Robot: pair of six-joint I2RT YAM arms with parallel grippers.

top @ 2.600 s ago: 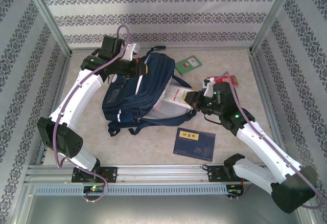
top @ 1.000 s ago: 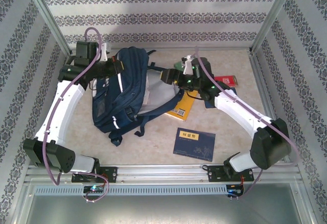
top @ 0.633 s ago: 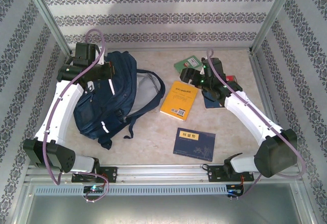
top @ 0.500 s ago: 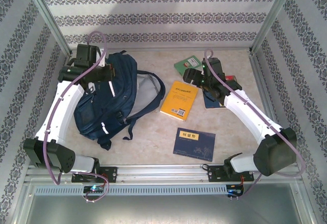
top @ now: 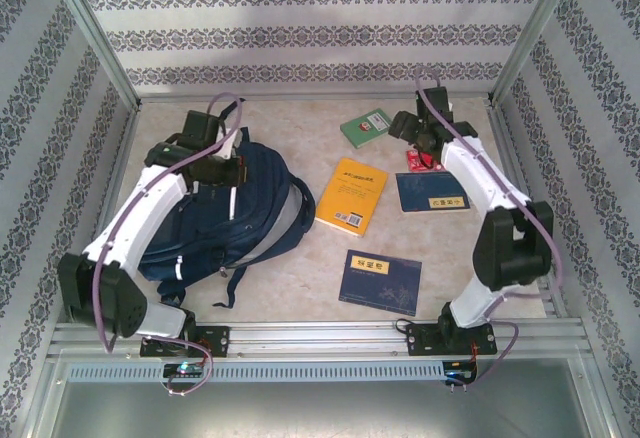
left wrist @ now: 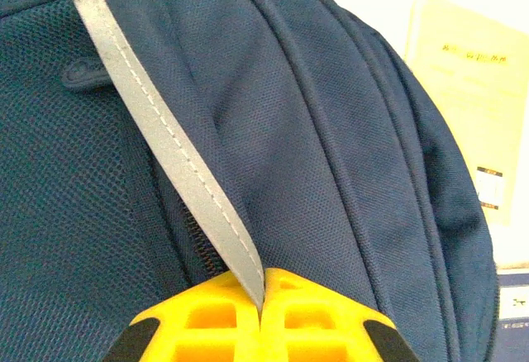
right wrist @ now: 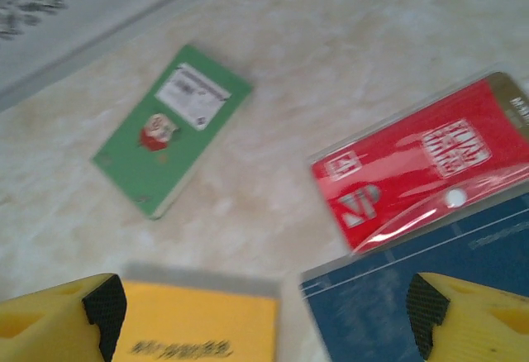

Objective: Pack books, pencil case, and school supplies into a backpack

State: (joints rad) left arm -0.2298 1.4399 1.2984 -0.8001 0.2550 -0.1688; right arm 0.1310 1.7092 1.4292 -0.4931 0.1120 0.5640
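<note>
The dark navy backpack (top: pixel 235 220) lies at the left of the table. My left gripper (left wrist: pixel 263 296) is shut on its thin grey-white stripe (left wrist: pixel 165 147) near the top (top: pixel 226 172). My right gripper (top: pixel 410 130) hovers open and holds nothing at the far right. Below it lie the green booklet (right wrist: pixel 173 126), the red booklet (right wrist: pixel 421 164), a navy book (right wrist: pixel 397 312) and the orange-yellow book (right wrist: pixel 198 329). A second navy book (top: pixel 381 281) lies nearer the front. The pencil case is out of view.
Patterned walls and a metal frame (top: pixel 520 48) close in the table on three sides. The orange-yellow book (top: pixel 352 195) lies just right of the backpack. The bare marble tabletop (top: pixel 300 278) stretches between the backpack and the near navy book.
My left gripper has dragged the backpack left and then nearer the front, uncovering the orange-yellow book. My right arm has drawn away from the backpack to the far right corner.
</note>
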